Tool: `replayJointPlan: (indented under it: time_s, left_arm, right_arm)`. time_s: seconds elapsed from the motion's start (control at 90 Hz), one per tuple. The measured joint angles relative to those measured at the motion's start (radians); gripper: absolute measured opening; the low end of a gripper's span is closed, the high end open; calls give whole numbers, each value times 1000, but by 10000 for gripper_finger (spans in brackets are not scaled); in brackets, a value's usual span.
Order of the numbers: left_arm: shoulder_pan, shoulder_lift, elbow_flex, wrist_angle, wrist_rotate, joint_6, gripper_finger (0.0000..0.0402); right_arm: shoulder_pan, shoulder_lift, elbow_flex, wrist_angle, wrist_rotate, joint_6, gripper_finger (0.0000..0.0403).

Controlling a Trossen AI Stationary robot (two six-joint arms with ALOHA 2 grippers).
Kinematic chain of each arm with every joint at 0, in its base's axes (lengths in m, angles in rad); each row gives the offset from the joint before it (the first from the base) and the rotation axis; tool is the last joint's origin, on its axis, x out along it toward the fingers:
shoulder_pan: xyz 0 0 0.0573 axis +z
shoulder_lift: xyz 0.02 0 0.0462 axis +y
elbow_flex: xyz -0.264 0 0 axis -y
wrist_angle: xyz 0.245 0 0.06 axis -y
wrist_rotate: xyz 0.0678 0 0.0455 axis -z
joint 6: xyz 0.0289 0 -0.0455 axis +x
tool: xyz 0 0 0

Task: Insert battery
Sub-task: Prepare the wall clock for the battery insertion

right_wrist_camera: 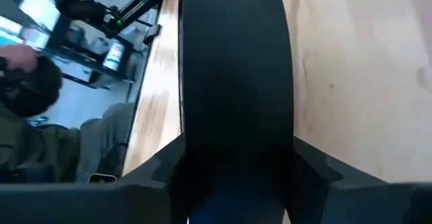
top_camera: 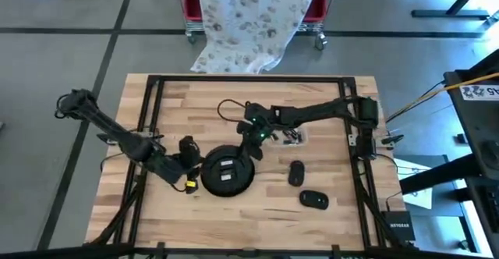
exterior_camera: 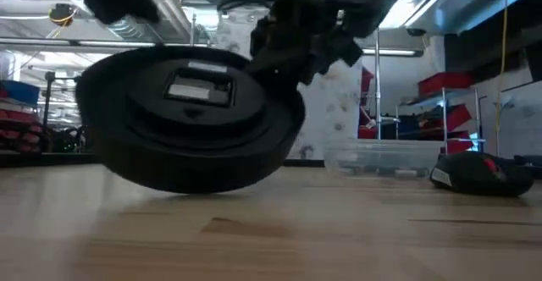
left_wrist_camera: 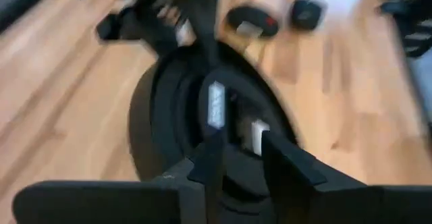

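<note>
robot vacuum (top_camera: 227,172) tilted off worktop (top_camera: 312,111), left fingers (left_wrist_camera: 209,160) close to its near rim, right fingers (right_wrist_camera: 314,166) clamping far rim; slip risk: right grip loosens, unit drops, battery bay (exterior_camera: 199,89) misaligns

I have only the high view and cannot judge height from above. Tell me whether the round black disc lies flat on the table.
Observer: It does not. In the low view the round black plastic disc is tilted, with its face tipped towards that camera and its lowest edge down at the light wooden table.
Operator: Report the right grip.
Observer: In the right wrist view the right gripper has one of its fingers on each side of the disc's rim, shut on it.
Operator: Check beyond the table.
Observer: A person in dark green sits past the table edge. The left gripper is close at the disc.
</note>
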Motion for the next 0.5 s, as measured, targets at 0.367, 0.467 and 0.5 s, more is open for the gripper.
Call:
replayJointPlan:
  time_s: [0.367, 0.467, 0.5]
  left_arm:
    - [0, 147, -108, -3, 0, -270, 81]
    - [-2, 156, -112, -3, -1, -312, 81]
    - [-6, 156, -112, -3, -1, -316, 81]
  right_arm:
    - [2, 19, -4, -4, 160, -61, 254]
    - [14, -35, -1, -32, 166, -122, 242]
    - [21, -65, 1, -57, 183, -153, 237]
